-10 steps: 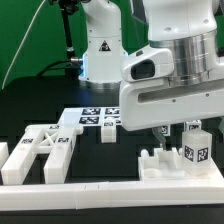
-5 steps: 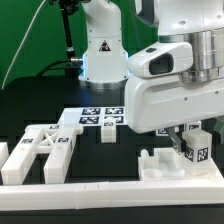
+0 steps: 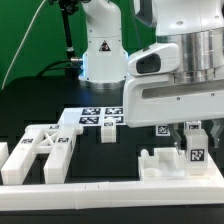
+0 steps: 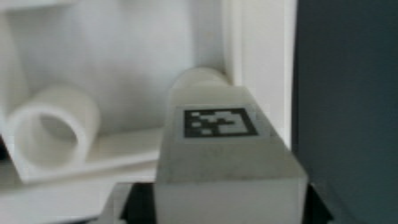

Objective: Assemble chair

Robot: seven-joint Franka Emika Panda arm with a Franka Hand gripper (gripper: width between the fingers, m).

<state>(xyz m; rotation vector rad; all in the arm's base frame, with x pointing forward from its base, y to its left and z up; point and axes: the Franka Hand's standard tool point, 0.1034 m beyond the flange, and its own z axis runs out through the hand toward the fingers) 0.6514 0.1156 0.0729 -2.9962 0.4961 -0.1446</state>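
In the exterior view my gripper (image 3: pixel 196 140) is shut on a white chair leg bar (image 3: pixel 197 156) with a black-and-white tag. It holds the bar upright on a white chair slab (image 3: pixel 160 166) at the exterior view's right. In the wrist view the tagged leg bar (image 4: pixel 217 130) fills the middle, and my gripper (image 4: pixel 222 208) clamps it between dark fingers (image 4: pixel 135 203). Behind it lies a white part with a round peg (image 4: pixel 54 125).
A cross-braced chair frame (image 3: pixel 40 150) lies at the exterior view's left. The marker board (image 3: pixel 95 117) lies mid-table with a small white block (image 3: pixel 108 135) beside it. A low white border rail (image 3: pixel 100 190) runs along the front. The robot base (image 3: pixel 100 50) stands behind.
The gripper with the leg bar barely moved. It stays over the slab. Nothing else moved.
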